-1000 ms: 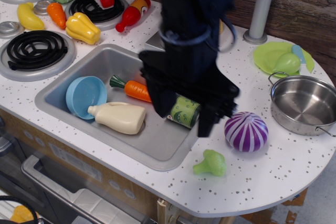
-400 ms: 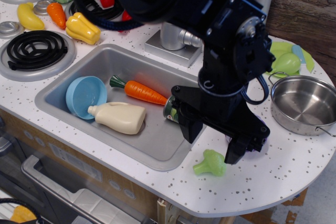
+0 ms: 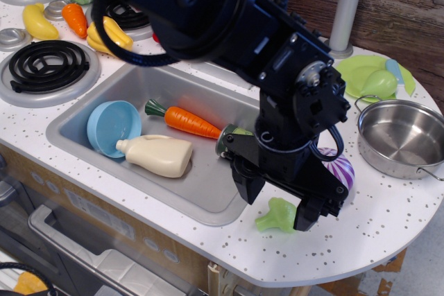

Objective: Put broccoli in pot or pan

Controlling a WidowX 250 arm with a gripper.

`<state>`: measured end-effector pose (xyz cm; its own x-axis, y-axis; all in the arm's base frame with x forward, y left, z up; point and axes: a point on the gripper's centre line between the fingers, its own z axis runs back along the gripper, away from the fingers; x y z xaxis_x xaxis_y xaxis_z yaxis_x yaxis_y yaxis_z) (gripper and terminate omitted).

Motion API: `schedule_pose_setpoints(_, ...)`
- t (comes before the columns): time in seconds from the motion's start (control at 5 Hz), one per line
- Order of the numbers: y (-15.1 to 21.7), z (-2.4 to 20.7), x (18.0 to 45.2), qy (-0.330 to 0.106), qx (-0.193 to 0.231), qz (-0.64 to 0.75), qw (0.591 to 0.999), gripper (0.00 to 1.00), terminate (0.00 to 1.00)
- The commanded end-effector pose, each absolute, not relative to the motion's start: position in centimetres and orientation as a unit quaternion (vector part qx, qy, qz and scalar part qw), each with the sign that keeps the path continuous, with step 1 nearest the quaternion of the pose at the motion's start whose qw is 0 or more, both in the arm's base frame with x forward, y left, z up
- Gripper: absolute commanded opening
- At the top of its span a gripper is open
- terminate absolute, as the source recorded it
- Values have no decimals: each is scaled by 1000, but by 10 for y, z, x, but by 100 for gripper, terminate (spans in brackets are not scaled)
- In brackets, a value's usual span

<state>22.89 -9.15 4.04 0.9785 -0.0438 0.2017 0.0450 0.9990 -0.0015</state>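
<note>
Pincer [image 3: 279, 203] open, low over broccoli [image 3: 275, 217] on counter; steel pot [image 3: 400, 136] well apart, right.

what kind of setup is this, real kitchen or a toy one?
Most likely a toy play kitchen. The coil burners look moulded, the sink is a shallow grey basin, and the food is plastic: a carrot, a broccoli, a yellow pepper.
</note>
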Motion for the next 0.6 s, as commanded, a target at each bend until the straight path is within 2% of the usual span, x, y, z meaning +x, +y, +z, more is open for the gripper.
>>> schedule_pose_setpoints(0.0, -87, 32, 238, -119, -10, -20, 993, 100, 0)
schedule_pose_setpoints(0.2, -85, 23, 244, -138, -22, -13, 990, 100, 0)
schedule_pose_setpoints(0.4, -84, 19, 246, -140, -31, -6, 990, 100, 0)
